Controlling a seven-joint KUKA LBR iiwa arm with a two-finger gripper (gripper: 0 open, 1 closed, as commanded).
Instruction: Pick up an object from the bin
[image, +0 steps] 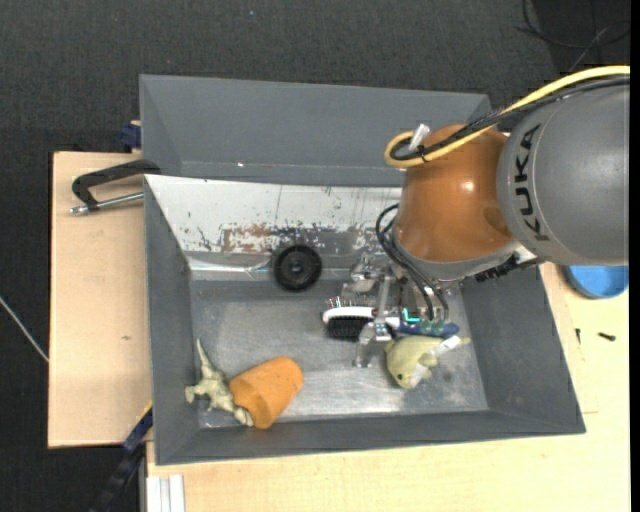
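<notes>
The gripper is down on the floor of the bin, toward 3 o'clock from the floor's middle. Just beside it at 9 o'clock lies a small black-and-white brush, the nearest thing to take. At 5 o'clock from the gripper a pale yellowish toy lies close by.

The brush looks light and stiff, probably hard plastic. Its smooth body could slip, so it seems best gripped across the narrow width at mid-length, clear of the bristles. The pale toy looks soft and would likely squash under a grip.

I cannot tell whether the gripper is apart or together. The orange cover on the wrist hangs over it, and metal parts, cables and a bluish bit crowd the spot. Whether it touches the brush is also unclear.

Well apart lie a black wheel at 10 o'clock, and an orange cone touching a cream figure at 8 o'clock.
</notes>
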